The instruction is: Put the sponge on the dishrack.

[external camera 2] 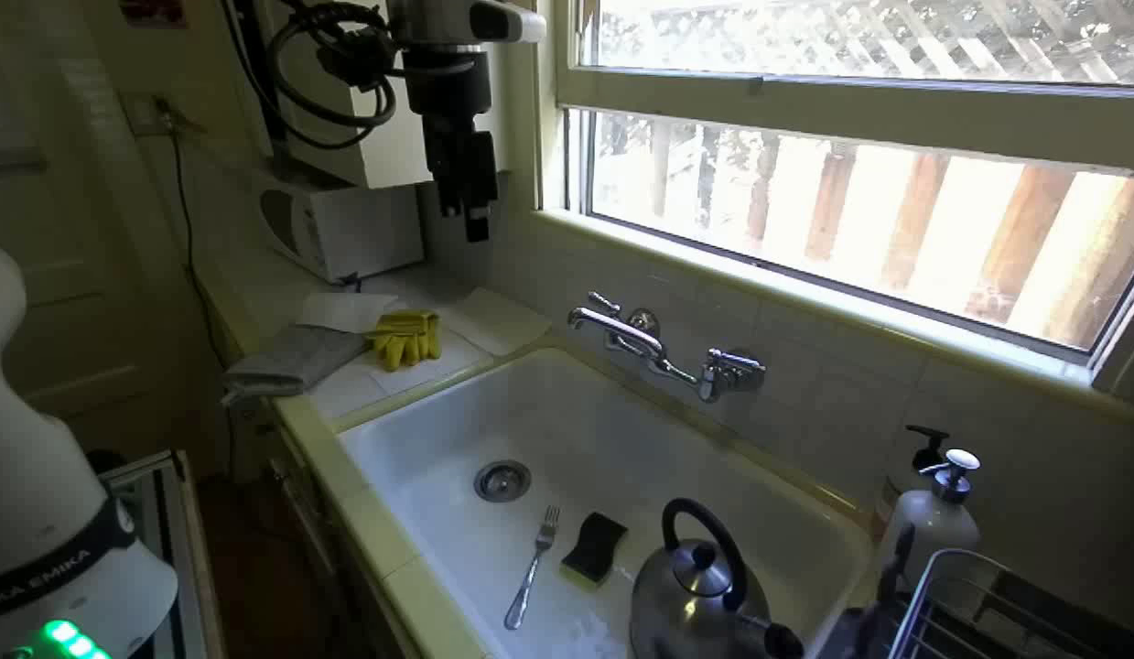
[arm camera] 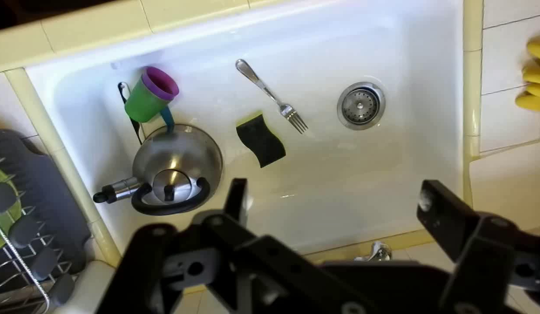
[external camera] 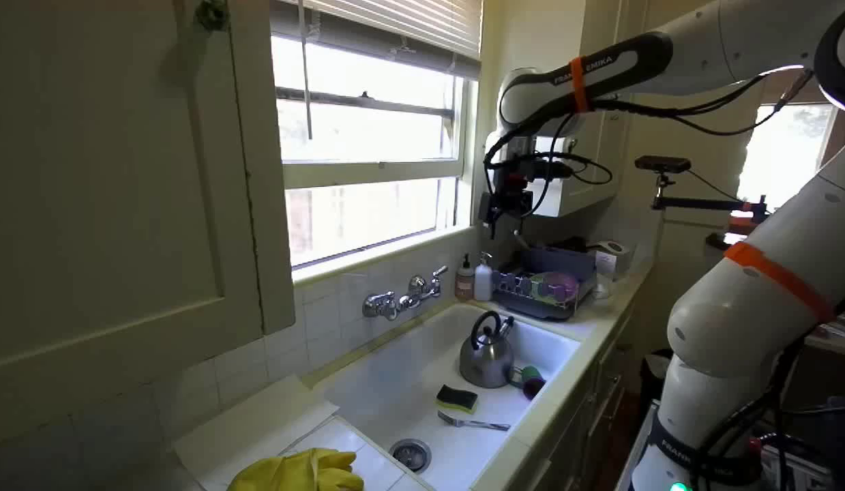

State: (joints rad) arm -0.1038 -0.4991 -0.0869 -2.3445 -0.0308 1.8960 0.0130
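Note:
The sponge (arm camera: pixel 262 140), dark on top with a yellow-green underside, lies flat on the white sink's floor between the kettle and the fork. It also shows in both exterior views (external camera: pixel 456 398) (external camera 2: pixel 596 547). The dishrack (external camera: pixel 538 310) is a dark grey tray with wire sides and coloured dishes, on the counter beside the kettle end of the sink. It is cut off in the wrist view (arm camera: pixel 52 192) and in an exterior view (external camera 2: pixel 912 604). My gripper (arm camera: pixel 333 192) is open and empty, fingers wide apart, pointing down high above the sink. It shows in both exterior views (external camera: pixel 505 225) (external camera 2: pixel 466 224).
A steel kettle (arm camera: pixel 178 148) and stacked green and purple cups (arm camera: pixel 143 102) stand or lie in the sink. A fork (arm camera: pixel 265 89) lies by the sponge. The wall faucet (external camera 2: pixel 631 339) reaches over the sink. Soap bottles (external camera: pixel 483 279) stand beside the rack. Yellow gloves (external camera 2: pixel 406 339) lie opposite.

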